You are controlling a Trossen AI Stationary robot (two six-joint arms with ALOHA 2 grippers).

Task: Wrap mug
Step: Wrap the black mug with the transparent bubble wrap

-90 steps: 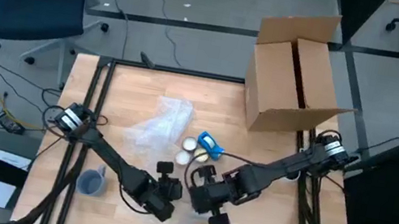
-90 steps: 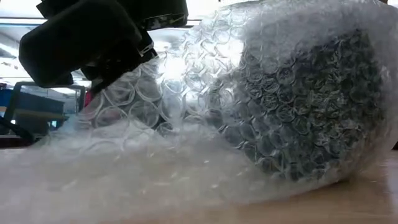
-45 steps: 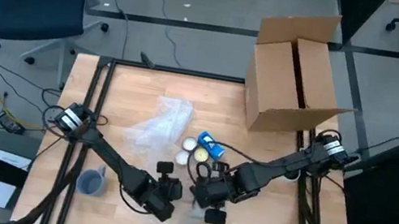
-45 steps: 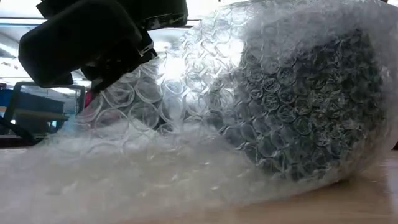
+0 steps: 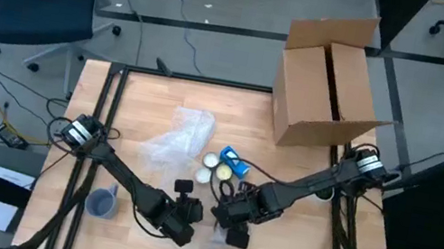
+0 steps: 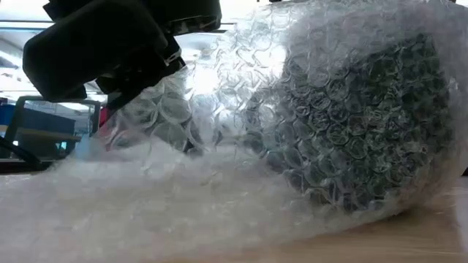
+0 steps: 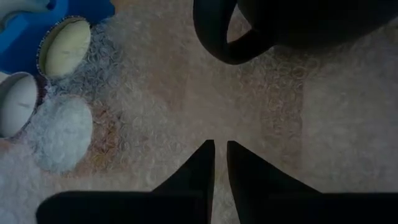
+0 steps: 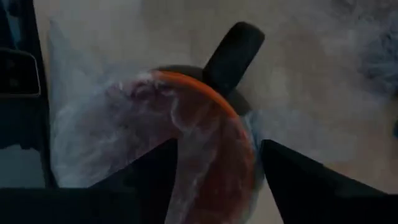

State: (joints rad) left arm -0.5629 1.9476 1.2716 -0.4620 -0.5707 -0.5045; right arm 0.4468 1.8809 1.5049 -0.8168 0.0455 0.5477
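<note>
We see the mug (image 6: 365, 117) standing upright on the tabletop (image 5: 143, 102), swathed in bubble wrap (image 6: 219, 183). Our right gripper (image 8: 217, 168) spreads wide around the mug's wrapped rim. Our left gripper (image 7: 220, 155) sits just beside it, fingers nearly together, holding nothing.

The mug (image 6: 358, 117) stands upright inside bubble wrap (image 6: 183, 197) at the table's (image 5: 288, 164) near middle. Two candles (image 5: 215, 172) lie just behind, the cardboard box (image 5: 325, 83) far right.
</note>
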